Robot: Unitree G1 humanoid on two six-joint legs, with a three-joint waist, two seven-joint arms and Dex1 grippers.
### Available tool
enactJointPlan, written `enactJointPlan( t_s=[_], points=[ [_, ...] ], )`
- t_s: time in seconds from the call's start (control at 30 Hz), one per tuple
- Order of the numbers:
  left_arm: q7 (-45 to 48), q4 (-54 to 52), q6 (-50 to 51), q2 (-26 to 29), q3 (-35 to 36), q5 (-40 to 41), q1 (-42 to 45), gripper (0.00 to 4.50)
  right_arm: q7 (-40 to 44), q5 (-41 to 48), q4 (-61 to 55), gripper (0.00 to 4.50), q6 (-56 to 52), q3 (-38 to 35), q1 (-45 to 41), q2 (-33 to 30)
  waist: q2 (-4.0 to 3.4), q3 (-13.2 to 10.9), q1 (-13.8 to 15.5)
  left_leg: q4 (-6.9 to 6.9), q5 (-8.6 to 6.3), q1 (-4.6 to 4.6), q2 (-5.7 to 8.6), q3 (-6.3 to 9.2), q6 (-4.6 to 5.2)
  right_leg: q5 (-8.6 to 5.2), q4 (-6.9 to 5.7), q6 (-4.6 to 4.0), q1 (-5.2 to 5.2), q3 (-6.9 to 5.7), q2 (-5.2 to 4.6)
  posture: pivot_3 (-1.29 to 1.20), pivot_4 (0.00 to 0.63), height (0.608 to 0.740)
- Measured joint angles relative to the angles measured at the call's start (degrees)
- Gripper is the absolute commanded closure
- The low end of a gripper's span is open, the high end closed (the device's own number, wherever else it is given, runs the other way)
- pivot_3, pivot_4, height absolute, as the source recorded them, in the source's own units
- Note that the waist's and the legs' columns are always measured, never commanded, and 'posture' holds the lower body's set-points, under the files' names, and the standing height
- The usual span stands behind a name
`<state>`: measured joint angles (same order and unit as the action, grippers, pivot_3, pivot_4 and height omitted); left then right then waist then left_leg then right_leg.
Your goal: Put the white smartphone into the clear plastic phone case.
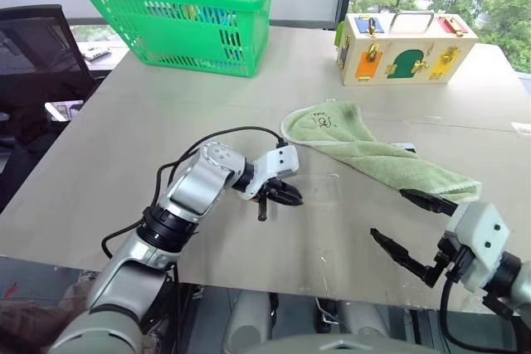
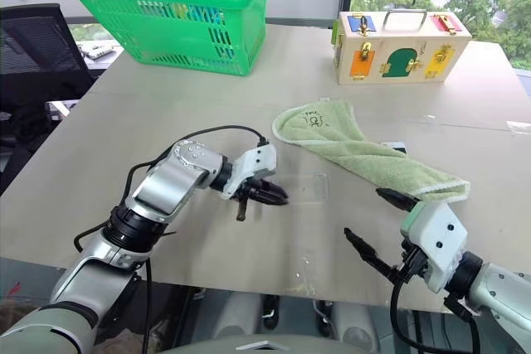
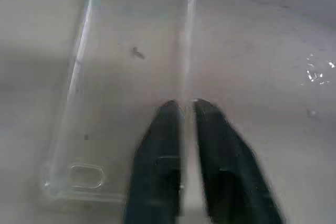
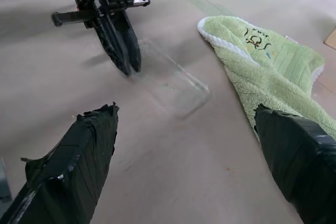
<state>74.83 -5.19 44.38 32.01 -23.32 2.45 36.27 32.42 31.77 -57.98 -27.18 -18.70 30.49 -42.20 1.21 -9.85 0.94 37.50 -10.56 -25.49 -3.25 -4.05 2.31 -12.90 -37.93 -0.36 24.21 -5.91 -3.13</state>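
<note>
The clear plastic phone case (image 3: 131,77) lies flat on the table, just left of the green towel (image 1: 373,155). My left gripper (image 1: 292,197) points down and to the right at the case's near-left end (image 4: 176,85). Its fingers (image 3: 163,150) stand open by only a narrow gap, their tips at one long rim of the case. My right gripper (image 1: 412,225) hovers wide open and empty near the table's front right, its fingertips (image 4: 94,129) aimed toward the case. The white smartphone is hidden. A small flat edge (image 1: 403,147) shows at the towel's far side; I cannot tell what it is.
A green plastic basket (image 1: 191,31) holding a few items stands at the back left. A wooden latch box (image 1: 402,47) sits at the back right. A black chair (image 1: 37,47) stands off the table's left side. The table's front edge (image 1: 249,283) runs just below both arms.
</note>
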Motion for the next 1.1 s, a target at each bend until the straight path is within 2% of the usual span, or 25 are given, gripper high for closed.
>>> enactJointPlan(
  t_s=[0.13, 0.2, 0.33, 0.4, 0.57, 0.77, 0.97, 1.07, 1.1],
  points=[
    [0.0, 0.0, -1.0, 1.2, 1.0, 2.7, 0.0, 0.93, 0.1, -0.1, 0.0, 0.00, -0.2, 0.8, -0.5, 0.0, 0.00, 0.0, 0.0, -0.01, -0.03, 0.00, -0.01, 0.00, -0.05, 0.00, 0.02, 0.00, 0.00, 0.00, -0.03, 0.00, 0.150, 0.740],
    [0.9, 0.0, -0.9, 1.1, 4.2, 6.9, 0.0, 0.08, -0.3, -0.1, 0.0, 0.00, -0.5, 1.7, -1.1, 0.0, 0.00, 0.0, 0.0, -0.01, -0.03, -0.02, -0.01, 0.01, -0.05, 0.00, 0.03, 0.00, 0.02, -0.01, -0.04, 0.00, 0.150, 0.740],
    [0.7, 1.2, 0.5, -1.2, 12.1, 14.7, 2.1, 0.08, -1.8, -0.4, 0.0, 0.00, -1.9, 2.6, -1.8, -0.6, 0.00, 0.0, 0.2, -0.01, -0.02, -0.05, 0.00, 0.03, -0.03, 0.00, 0.04, 0.00, 0.02, -0.05, -0.05, 0.00, 0.150, 0.740],
    [-2.4, 4.9, -1.4, -3.5, 14.3, 15.6, 5.6, 0.08, -2.6, -0.5, 0.0, 0.00, -2.8, 3.1, -2.9, -0.5, 0.00, 0.0, 0.5, 0.00, 0.00, -0.05, 0.05, 0.04, -0.01, 0.00, 0.04, 0.00, -0.01, -0.06, -0.03, 0.00, 0.150, 0.740],
    [-8.4, 18.0, -10.4, -9.3, 11.0, 10.0, 13.6, 0.08, -5.3, -1.2, -0.1, 0.00, -3.4, 3.7, -5.8, 1.0, 0.01, 0.0, 1.2, 0.00, 0.03, -0.08, 0.12, -0.03, 0.06, 0.00, 0.05, 0.03, 0.01, -0.02, 0.18, 0.00, 0.150, 0.740],
    [-15.0, 50.6, -27.2, -23.5, 5.0, 0.6, 27.8, 0.08, -13.1, -5.0, -0.1, 0.00, -0.2, 3.8, -4.3, 4.2, 0.07, 0.0, 2.0, 0.06, -0.03, -0.24, 0.27, -0.02, 0.17, -0.04, 0.12, 0.15, 0.04, -0.10, 0.14, 0.00, 0.150, 0.740],
    [-17.4, 70.1, -37.5, -31.3, 2.4, -6.5, 33.9, 0.08, -18.1, -7.0, 0.0, 0.00, 3.5, 5.7, 0.1, 2.6, 0.09, -0.1, 0.8, 0.02, -0.09, -0.21, 0.25, -0.09, 0.24, 0.02, 0.13, 0.39, 0.07, -0.04, 0.18, 0.00, 0.150, 0.740],
    [-19.4, 75.3, -39.8, -33.4, 2.0, -9.2, 34.4, 0.80, -20.9, -7.1, 0.0, 0.00, 5.0, 7.0, 0.9, 1.5, 0.10, -0.1, 0.7, 0.02, -0.09, -0.21, 0.16, -0.02, 0.24, 0.01, 0.07, 0.38, 0.09, -0.10, 0.18, 0.00, 0.150, 0.740],
    [-19.5, 75.8, -40.1, -33.5, 2.0, -9.5, 34.6, 1.28, -21.4, -7.1, 0.0, 0.00, 5.2, 7.1, 1.1, 1.2, 0.10, 0.0, 0.7, 0.02, -0.09, -0.18, 0.15, -0.01, 0.24, 0.00, 0.07, 0.35, 0.07, -0.12, 0.17, 0.00, 0.150, 0.740]
  ],
)
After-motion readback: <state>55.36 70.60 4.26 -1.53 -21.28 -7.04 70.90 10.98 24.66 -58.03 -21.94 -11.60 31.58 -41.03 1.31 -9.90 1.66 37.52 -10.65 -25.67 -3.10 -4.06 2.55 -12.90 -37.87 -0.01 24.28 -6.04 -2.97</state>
